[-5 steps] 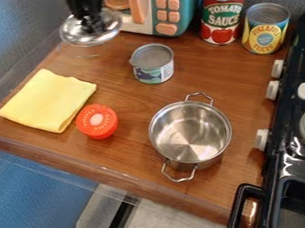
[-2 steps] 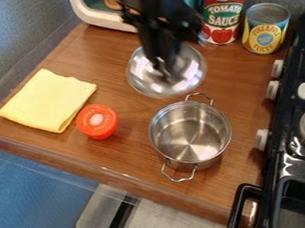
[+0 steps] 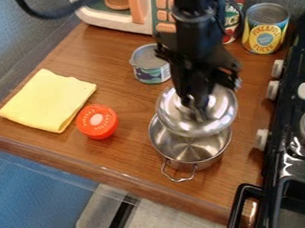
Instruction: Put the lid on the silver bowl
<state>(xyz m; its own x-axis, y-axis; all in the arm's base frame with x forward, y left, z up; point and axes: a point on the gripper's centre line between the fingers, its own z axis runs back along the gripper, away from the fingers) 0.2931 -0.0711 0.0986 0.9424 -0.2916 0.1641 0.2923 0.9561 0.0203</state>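
Note:
My gripper (image 3: 198, 104) hangs over the far part of the silver bowl, shut on the lid. The shiny domed lid (image 3: 212, 117) is held by its top and covers the bowl's far rim from view. The silver bowl (image 3: 191, 150) is a two-handled pot on the wooden counter. Its near handle and the near part of its inside show; the far handle is hidden. Whether the lid touches the rim, I cannot tell.
A small can (image 3: 151, 66) stands left of the arm, with tall cans (image 3: 266, 28) behind. A red-lidded shaker (image 3: 97, 122) and yellow cloth (image 3: 49, 101) lie left of the bowl. The black stove (image 3: 298, 138) borders the right side.
The gripper has carried the lid from the upper left, past the small can, toward the right and nearer, to over the bowl. The bowl has not moved.

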